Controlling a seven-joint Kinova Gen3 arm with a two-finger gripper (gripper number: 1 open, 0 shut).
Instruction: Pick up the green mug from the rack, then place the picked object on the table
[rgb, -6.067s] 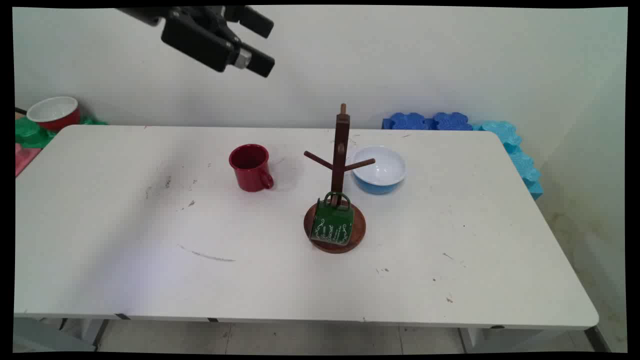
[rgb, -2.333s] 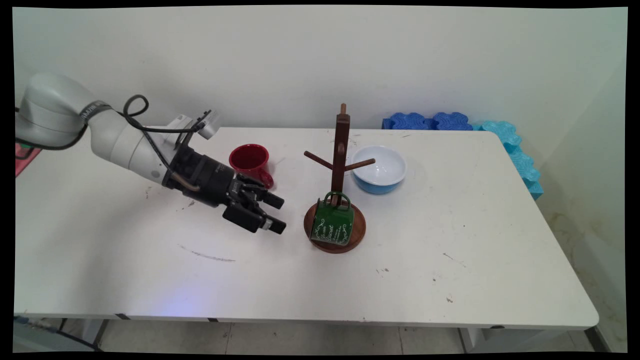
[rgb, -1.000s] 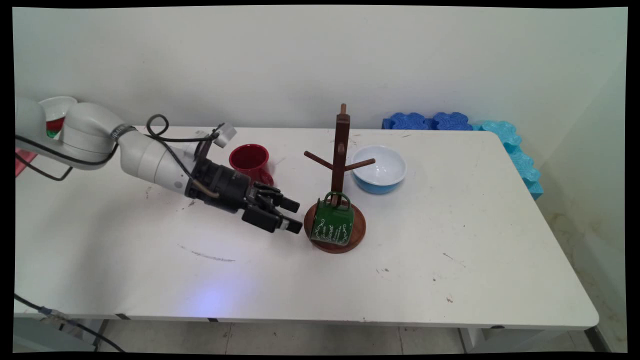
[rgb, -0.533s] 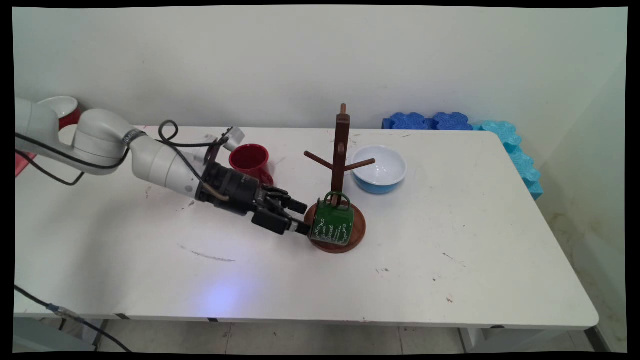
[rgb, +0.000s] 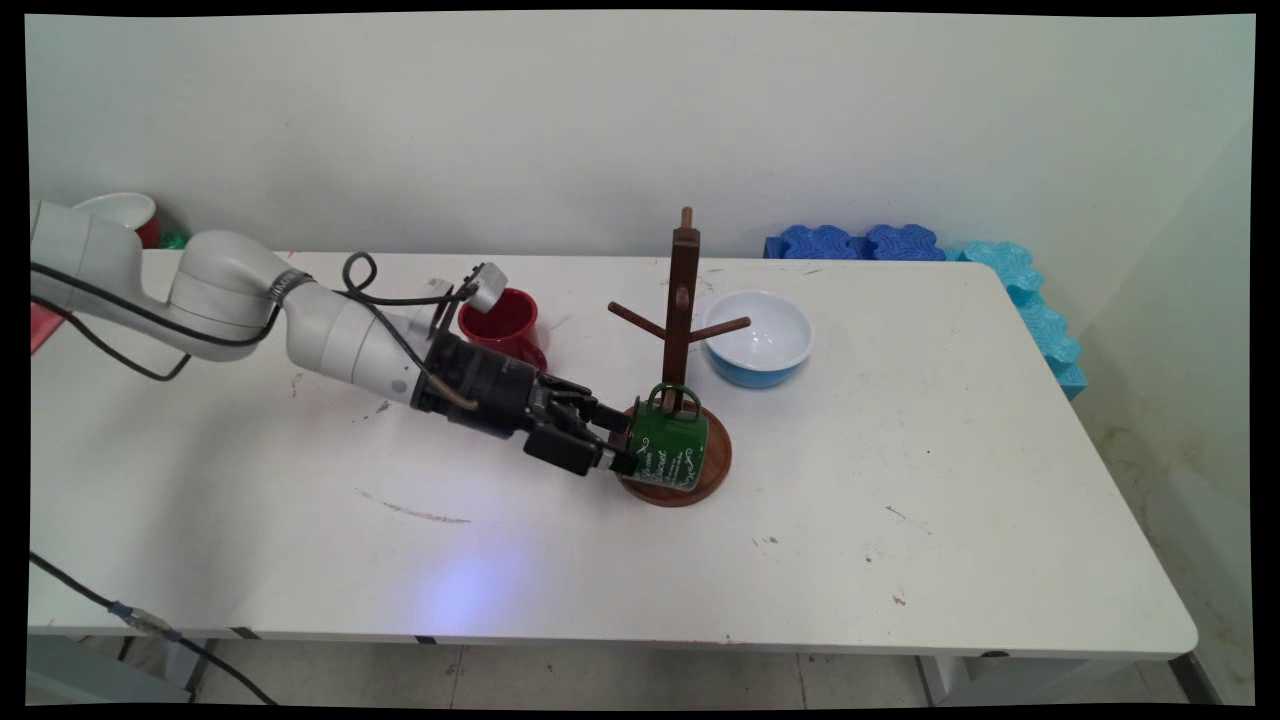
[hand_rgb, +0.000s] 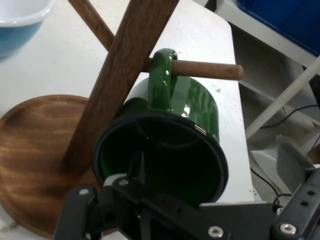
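Behind the white bench (rgb: 900, 560) stood a plain pale wall, with blue foam blocks (rgb: 860, 243) stacked against it at the far right and a red-and-white bowl (rgb: 118, 212) on green pieces off the bench's far left corner. The bench top was scuffed and marked with grey streaks toward the near left.

On it stood a wooden mug tree (rgb: 683, 300) on a round wooden base (rgb: 712, 470). A green mug (rgb: 668, 450) hung from 1 low peg (hand_rgb: 210, 70) by its handle (hand_rgb: 162, 75), so it tilted with its mouth turned left toward the arm. That tilt let the hand (rgb: 618, 440) come in low and nearly level from the left. 1 finger (rgb: 608, 412) lay at the far side of the rim and the other (rgb: 622, 462) at the near side, set wide about the mug's mouth. In the hand view 1 finger seemed to sit inside the mouth, though the hand had not closed on the rim.

A red mug (rgb: 503, 322) stood upright just behind the arm's wrist, well left of the tree. A blue bowl with a white inside (rgb: 758, 345) sat just right of the tree's post, apart from the base.
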